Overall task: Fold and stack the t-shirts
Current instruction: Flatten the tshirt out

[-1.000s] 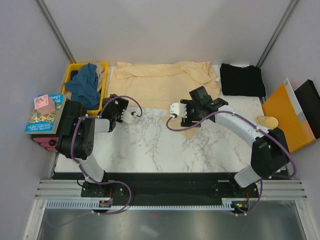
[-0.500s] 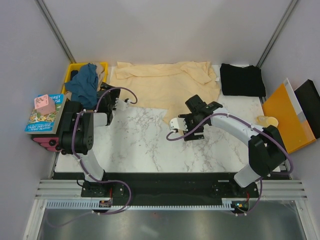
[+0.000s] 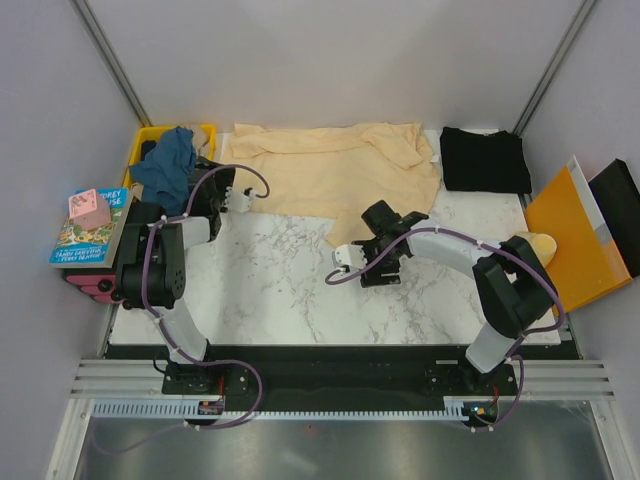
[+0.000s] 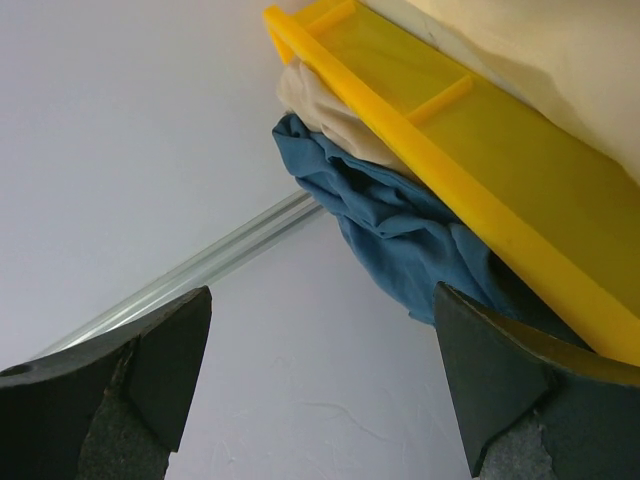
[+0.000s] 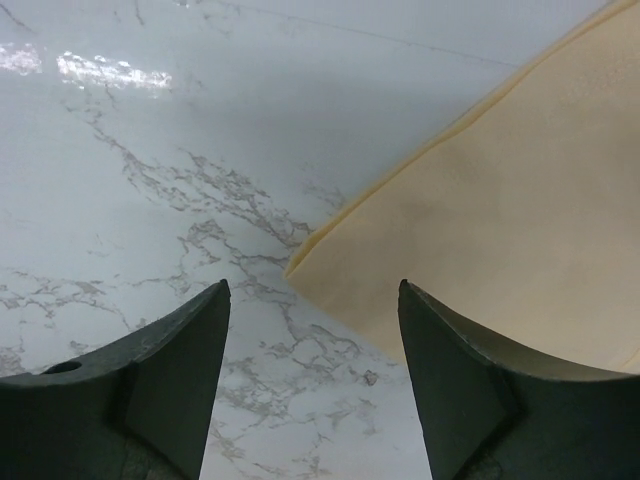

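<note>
Nearest me, my right tool (image 5: 312,290) hangs low over the marble bench (image 3: 280,290). Its jaws are spread wide and empty, and the near corner of the cream-yellow t-shirt (image 5: 500,200) lies flat just ahead of the gap. Further back on the left, my left tool (image 4: 322,295) is also wide open with nothing in it. It faces the yellow crate (image 4: 470,150), where the teal-blue t-shirt (image 4: 400,230) sits bunched. The black t-shirt (image 3: 485,160) lies folded at the far right, just beside the cream-yellow one.
</note>
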`<state>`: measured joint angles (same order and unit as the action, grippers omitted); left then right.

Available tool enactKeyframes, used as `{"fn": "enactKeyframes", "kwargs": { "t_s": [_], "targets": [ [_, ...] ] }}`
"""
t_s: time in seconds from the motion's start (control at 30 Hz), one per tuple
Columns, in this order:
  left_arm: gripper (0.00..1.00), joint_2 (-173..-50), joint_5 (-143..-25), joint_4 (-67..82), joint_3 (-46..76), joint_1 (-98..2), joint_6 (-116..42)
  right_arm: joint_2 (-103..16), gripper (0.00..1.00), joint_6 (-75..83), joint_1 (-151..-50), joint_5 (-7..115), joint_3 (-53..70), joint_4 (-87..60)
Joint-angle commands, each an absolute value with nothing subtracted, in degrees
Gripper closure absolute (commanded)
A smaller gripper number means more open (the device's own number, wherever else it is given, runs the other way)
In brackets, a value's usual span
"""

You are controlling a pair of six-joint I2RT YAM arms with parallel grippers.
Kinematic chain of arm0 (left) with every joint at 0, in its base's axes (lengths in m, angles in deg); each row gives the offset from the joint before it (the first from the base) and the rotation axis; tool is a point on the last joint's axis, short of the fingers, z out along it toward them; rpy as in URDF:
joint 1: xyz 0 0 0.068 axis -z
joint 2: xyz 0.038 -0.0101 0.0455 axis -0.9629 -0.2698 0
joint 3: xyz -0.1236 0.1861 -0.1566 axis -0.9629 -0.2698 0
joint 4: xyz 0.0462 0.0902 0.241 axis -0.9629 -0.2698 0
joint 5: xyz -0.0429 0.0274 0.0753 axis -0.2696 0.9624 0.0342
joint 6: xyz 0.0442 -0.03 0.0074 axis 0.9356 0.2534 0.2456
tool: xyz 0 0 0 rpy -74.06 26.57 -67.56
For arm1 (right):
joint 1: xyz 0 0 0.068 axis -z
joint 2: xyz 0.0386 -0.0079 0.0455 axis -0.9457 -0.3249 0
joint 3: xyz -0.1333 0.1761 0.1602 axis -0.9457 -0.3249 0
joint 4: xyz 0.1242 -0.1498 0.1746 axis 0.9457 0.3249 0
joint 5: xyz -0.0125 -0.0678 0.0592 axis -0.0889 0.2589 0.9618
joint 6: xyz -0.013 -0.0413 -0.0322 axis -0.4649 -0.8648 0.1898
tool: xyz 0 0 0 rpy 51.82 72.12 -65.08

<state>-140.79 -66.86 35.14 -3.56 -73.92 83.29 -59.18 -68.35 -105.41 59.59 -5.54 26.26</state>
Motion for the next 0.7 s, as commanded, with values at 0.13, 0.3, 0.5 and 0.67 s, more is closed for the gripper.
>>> {"fn": "enactKeyframes", "kwargs": {
  "t_s": [0.13,0.3,0.5,0.67],
  "targets": [
    [0.02,-141.31,-67.69,33.91,-0.59,-76.28,84.06,-62.4,0.5,-64.16,-106.63,58.6,-5.95,19.17],
    [0.02,-141.31,-68.21,32.68,-0.15,-76.98,83.79,-63.11,0.73,-64.16,-106.72,57.28,-5.42,20.31],
    [0.02,-142.19,-69.09,30.92,1.52,-77.77,83.79,-61.26,1.0,-66.44,-106.81,55.17,-4.11,24.26],
    [0.02,-140.7,-72.5,24.43,0.91,-78.13,83.35,-58.63,1.0,-69.34,-106.29,51.66,-1.04,29.09]
  ]
}}
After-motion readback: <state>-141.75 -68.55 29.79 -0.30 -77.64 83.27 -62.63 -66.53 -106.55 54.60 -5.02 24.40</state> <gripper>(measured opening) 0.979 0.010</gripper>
